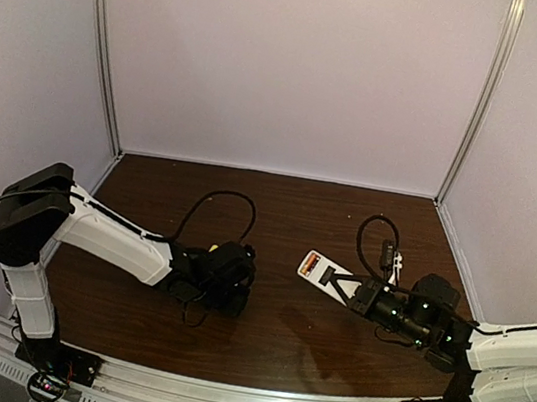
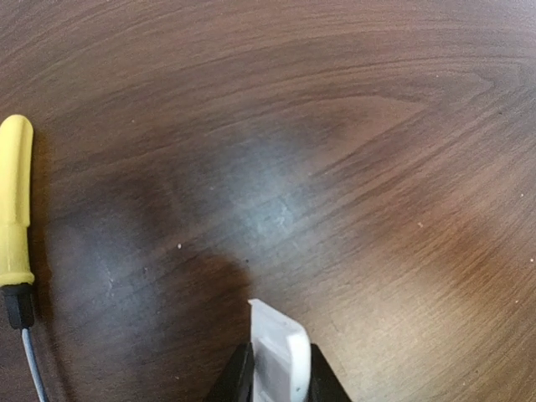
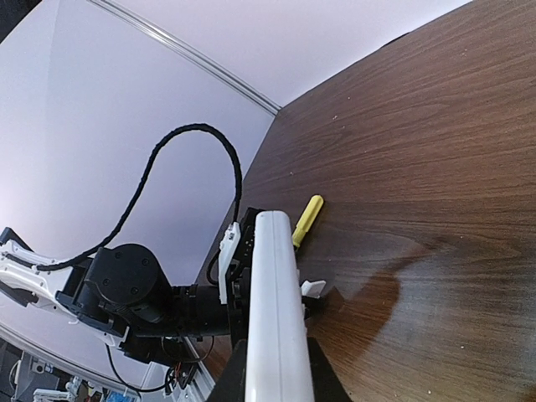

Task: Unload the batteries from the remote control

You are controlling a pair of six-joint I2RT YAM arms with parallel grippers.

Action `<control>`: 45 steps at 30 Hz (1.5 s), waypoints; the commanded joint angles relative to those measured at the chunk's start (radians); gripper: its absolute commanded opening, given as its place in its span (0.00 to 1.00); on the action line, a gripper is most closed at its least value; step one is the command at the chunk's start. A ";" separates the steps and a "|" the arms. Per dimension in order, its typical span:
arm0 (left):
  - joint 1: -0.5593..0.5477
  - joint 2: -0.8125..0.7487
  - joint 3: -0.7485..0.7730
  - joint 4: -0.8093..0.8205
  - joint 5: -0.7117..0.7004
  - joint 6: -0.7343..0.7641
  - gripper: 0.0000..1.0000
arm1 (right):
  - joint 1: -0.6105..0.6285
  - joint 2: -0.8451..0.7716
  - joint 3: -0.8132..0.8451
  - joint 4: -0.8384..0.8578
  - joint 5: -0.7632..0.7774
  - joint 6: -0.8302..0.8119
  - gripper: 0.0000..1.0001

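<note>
Right gripper is clamped on the remote, which sits edge-on to the wrist camera, right of table centre. An orange-red battery sits in the remote's end pointing away from the gripper (dark one: can't make it out). Left gripper pinches the cover, fingers tight against both sides, low over the wood left of centre. Screwdriver lies flat on the table beside that gripper, clear of the cover.
</note>
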 commanded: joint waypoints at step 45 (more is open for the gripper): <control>-0.025 -0.488 -0.316 -0.027 -0.176 0.048 0.97 | -0.007 -0.032 0.030 -0.083 -0.081 0.034 0.00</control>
